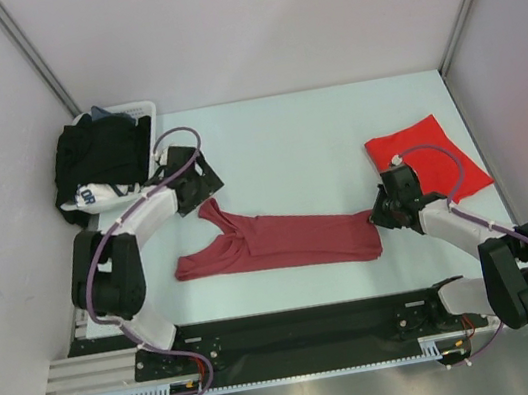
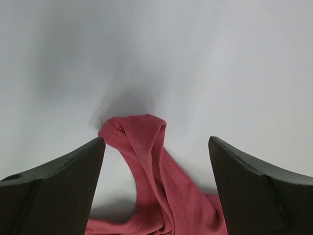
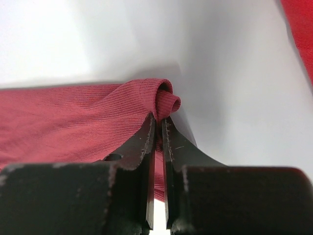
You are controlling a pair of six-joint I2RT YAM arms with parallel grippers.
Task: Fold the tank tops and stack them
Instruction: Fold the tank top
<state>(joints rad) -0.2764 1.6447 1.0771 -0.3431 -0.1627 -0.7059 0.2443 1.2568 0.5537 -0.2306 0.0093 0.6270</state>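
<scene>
Right jaws clamp rolled ribbed hem of maroon tank top [image 1: 291, 238] | left jaws apart above its strap [image 2: 139, 134]

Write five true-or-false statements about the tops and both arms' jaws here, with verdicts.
1. The right jaws are shut on the maroon tank top at its edge. True.
2. The left jaws are shut on cloth. False: they stand open, with a strap between them.
3. The bright red tank top lies on the right side of the table. True.
4. The maroon tank top is stacked on the red one. False: it lies stretched out mid-table.
5. The black garments sit on the right. False: far left.
</scene>
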